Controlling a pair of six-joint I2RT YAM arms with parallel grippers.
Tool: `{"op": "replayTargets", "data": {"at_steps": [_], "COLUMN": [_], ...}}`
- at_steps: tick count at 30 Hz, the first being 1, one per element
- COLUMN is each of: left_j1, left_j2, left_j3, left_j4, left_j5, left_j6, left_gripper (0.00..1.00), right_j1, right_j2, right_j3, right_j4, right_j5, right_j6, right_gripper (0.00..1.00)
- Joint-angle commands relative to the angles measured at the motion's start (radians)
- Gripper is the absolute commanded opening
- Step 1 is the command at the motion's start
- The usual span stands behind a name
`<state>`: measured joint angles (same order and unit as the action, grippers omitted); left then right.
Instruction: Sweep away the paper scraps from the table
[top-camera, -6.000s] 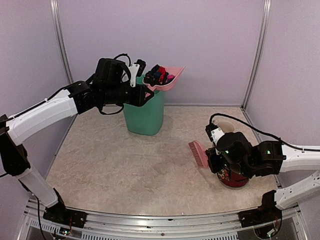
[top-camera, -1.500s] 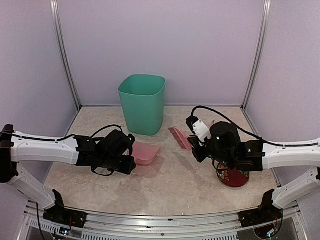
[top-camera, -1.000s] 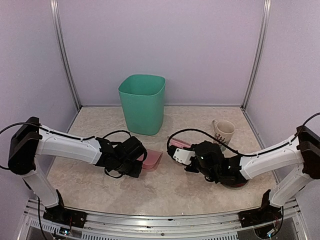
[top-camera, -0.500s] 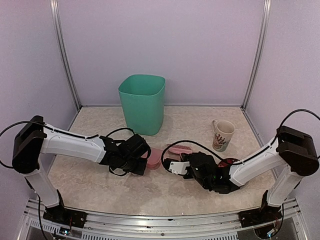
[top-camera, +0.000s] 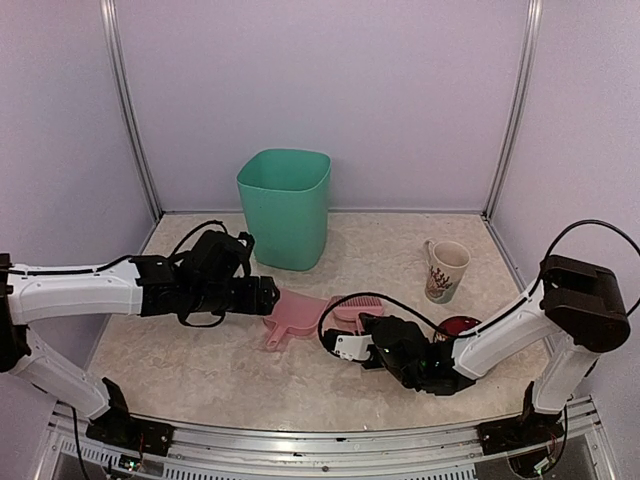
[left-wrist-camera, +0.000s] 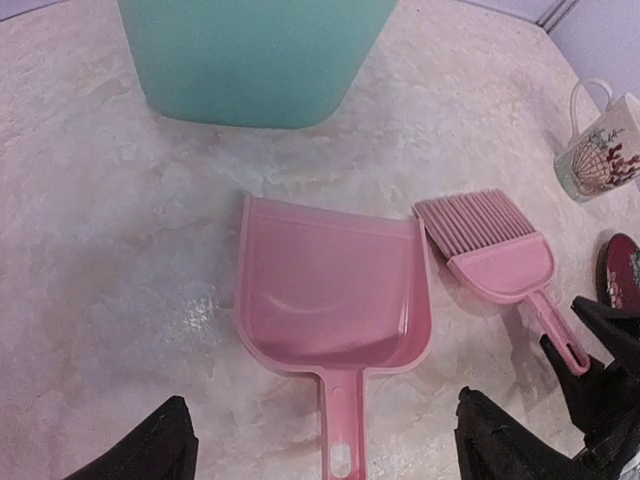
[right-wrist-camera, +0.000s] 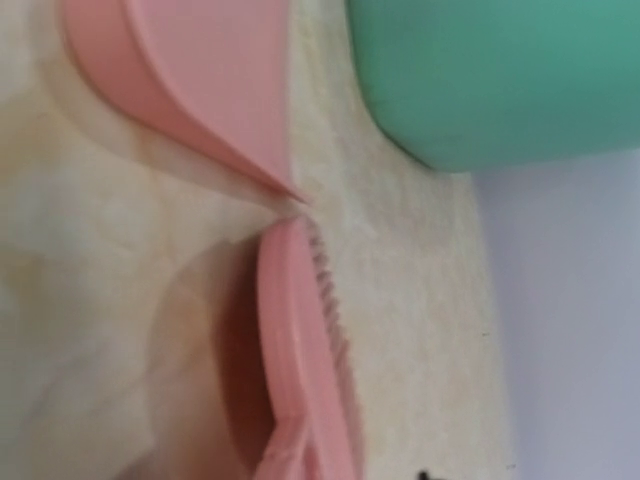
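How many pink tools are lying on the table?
2: the dustpan in front of the bin, and the brush beside it on its right. None seems hidden.

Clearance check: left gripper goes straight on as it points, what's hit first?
The left gripper meets the pink dustpan, handle end first, lined up between its open fingers; the green bin stands beyond. Its height is unclear, so it might skim over.

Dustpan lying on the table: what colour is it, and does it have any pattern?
The dustpan is plain pink with no pattern. It shows best in the left wrist view.
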<state>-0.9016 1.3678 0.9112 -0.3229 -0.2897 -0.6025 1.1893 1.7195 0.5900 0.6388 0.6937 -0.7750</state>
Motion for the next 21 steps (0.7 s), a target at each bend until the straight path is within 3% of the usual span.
{"op": "replayTargets", "data": {"at_steps": [1, 7, 18, 21], "left_j1": [0.097, 0.202, 0.314, 0.342], "left_j2": [-0.096, -0.148, -0.184, -0.197], "left_j3": [-0.018, 0.015, 0.087, 0.106], "left_j4": [-0.016, -0.090, -0.137, -0.142], "left_j5": [0.071, 0.091, 0.117, 0.115], "left_j6": [0.021, 0.073, 0.125, 0.139], "left_gripper": [0.88, 0.93, 0.99, 0.99], "right_j1": [0.022, 0.036, 0.036, 0.026], "right_j2": [-0.014, -0.063, -0.236, -0.313], "right_j3": [0.009, 0.007, 0.006, 0.009], "right_j4": [-0.073, -0.185, -0.381, -0.417], "right_j5": [-0.031, -0.077, -0.351, -0.383], "right_j6": [0.104, 0.226, 0.482, 0.531], "right_gripper": [0.47, 0.59, 0.78, 0.88]}}
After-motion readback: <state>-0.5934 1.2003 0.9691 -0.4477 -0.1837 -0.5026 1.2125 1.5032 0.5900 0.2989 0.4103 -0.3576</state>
